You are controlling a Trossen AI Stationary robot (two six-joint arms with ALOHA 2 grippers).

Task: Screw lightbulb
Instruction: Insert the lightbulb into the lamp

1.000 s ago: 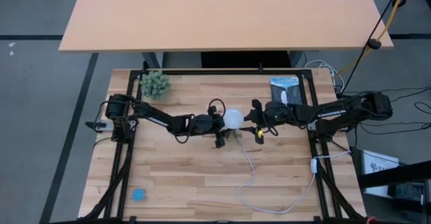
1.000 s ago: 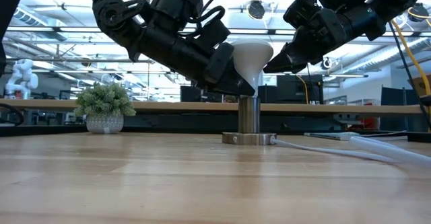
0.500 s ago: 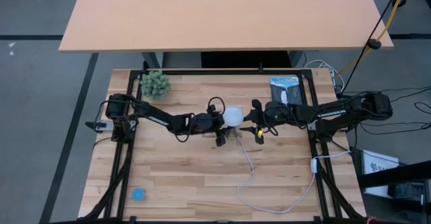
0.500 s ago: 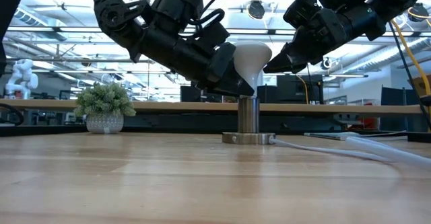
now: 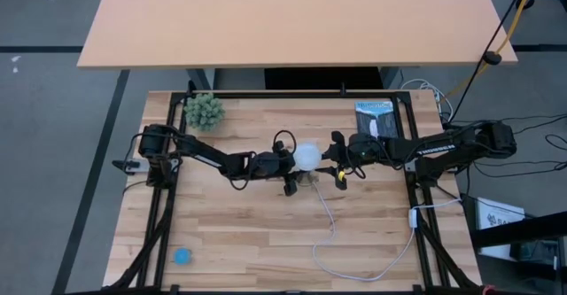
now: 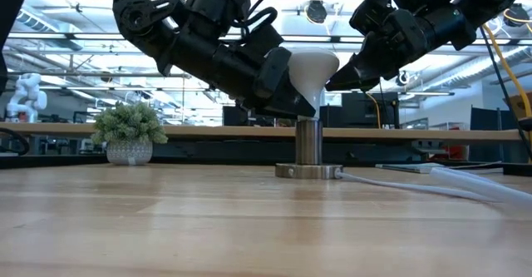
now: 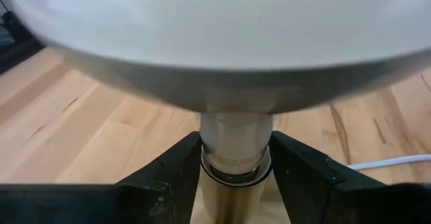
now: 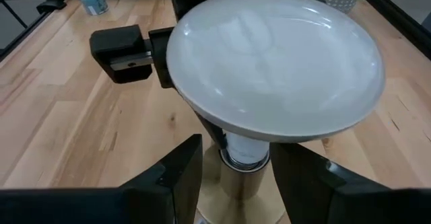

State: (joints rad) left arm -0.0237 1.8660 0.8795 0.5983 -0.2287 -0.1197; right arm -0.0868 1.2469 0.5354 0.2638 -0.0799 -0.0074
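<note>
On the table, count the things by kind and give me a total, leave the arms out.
Lightbulb: 1
Metal socket with white cord: 1
Potted plant: 1
Small blue thing, near front left corner: 1
Dark packet, at back right: 1
Total: 5

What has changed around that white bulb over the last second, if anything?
Almost nothing. The left gripper stays clamped on the neck of the lightbulb, which stands in the metal socket; bulb and socket base seem to have edged very slightly sideways in the low view. The right gripper still waits open beside the bulb. The plant and cord have not moved.
</note>
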